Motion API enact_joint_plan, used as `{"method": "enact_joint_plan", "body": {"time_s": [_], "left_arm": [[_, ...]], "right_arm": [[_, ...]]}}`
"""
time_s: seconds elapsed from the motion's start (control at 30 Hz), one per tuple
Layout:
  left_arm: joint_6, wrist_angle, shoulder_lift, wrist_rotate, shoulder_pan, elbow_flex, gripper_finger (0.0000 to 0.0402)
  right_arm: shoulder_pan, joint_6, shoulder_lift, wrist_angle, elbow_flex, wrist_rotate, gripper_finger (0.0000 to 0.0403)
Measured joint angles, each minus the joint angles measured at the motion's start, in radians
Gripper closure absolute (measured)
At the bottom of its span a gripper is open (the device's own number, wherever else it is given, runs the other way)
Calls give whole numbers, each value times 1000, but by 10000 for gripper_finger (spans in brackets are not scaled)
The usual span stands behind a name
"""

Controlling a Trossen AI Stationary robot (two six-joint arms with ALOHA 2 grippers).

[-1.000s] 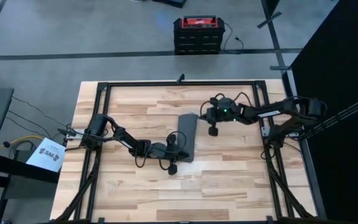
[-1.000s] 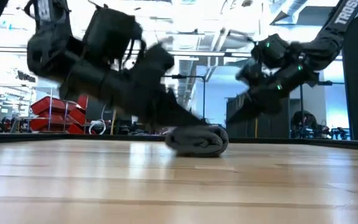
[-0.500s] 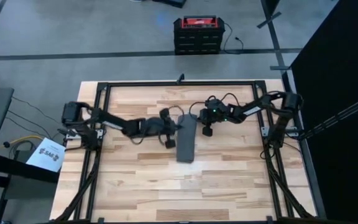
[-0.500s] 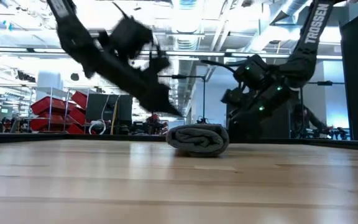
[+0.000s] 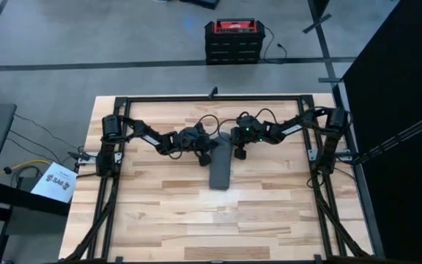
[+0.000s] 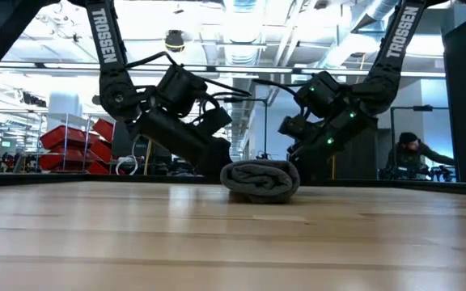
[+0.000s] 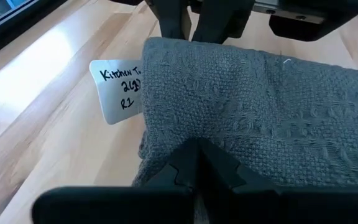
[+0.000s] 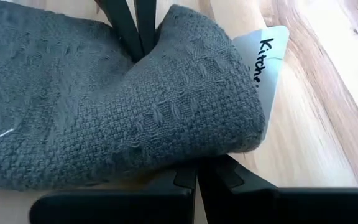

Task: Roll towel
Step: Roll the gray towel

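Observation:
The dark grey towel [image 5: 220,166] lies rolled up in the middle of the table, its long axis running from the far to the near side. In the low view its spiral end [image 6: 260,179] faces the camera. A white handwritten tag [image 7: 120,91] sticks out at the roll's far end. My left gripper [image 5: 208,152] is shut at the left side of that far end. My right gripper [image 5: 237,149] is shut at its right side, facing the left one across the roll. My left gripper meets the roll's left flank [image 7: 185,134] near the far end with its shut fingertips. It comes slanting down from the table's left, across the roll, with no cloth between the fingers. The roll lies on the table. My right gripper has its shut fingertips at the lower edge of the roll's right flank [image 8: 194,155], just under the bulge of cloth beside the tag [image 8: 263,68]. It comes slanting down from the table's right, across the roll, and no cloth shows between the fingers.
A black frame rail [image 5: 211,98] runs round the table. Bare wood lies near the front edge [image 5: 218,227]. A red and black toolbox [image 5: 231,38] stands on the floor beyond the far edge. A person [image 6: 415,153] shows far back in the room.
My left gripper has left the roll's near end, risen, swung toward the far edge and come down at the roll's far end. My right gripper has moved left and down onto the same end. The rolled towel has stayed in place.

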Motion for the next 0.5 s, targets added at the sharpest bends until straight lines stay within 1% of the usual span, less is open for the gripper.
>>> {"method": "enact_joint_plan", "body": {"time_s": [0.13,0.27,0.33,0.4,0.5], "left_arm": [[16,4,-3,0,0,1,402],[22,32,-3,5,-1,5,402],[19,41,-3,5,-1,5,402],[15,37,-9,3,-1,5,402],[6,46,-18,-9,-7,5,402]], "right_arm": [[0,-15,1,-3,2,-47,403],[5,-38,3,12,-1,-163,403],[7,-47,4,23,-1,-179,403],[2,-49,4,38,-2,-171,403],[0,-31,4,52,-1,-75,403]]}}
